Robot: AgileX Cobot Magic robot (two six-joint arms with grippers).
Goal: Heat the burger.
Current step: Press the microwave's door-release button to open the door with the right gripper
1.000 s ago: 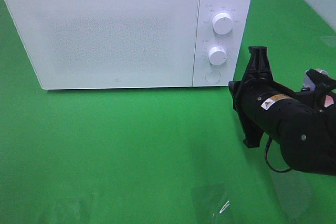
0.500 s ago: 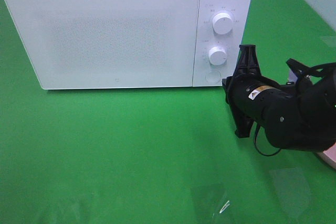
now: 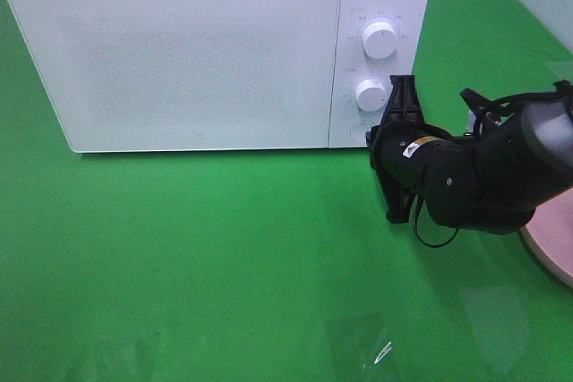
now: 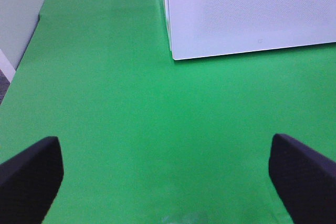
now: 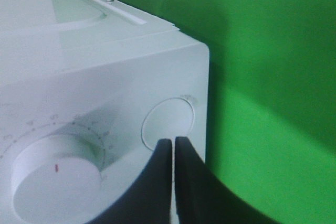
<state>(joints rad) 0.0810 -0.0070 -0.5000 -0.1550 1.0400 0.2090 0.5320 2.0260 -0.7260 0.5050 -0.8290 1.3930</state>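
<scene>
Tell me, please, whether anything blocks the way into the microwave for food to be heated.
Yes: the microwave's door is shut across its front. The shut right tool points at the round button. The burger is not in view.

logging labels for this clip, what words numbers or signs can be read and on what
Nothing reads clearly.
Markings around the microwave's upper knob and lower knob: too small.
Tiny mark low on its door: too small.
Sticker on the right arm: blurred.
Mark above the round button: blurred.

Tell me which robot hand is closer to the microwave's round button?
Right. The right hand, shut, is at the round button; the left hand is off near the microwave's opposite corner.
</scene>
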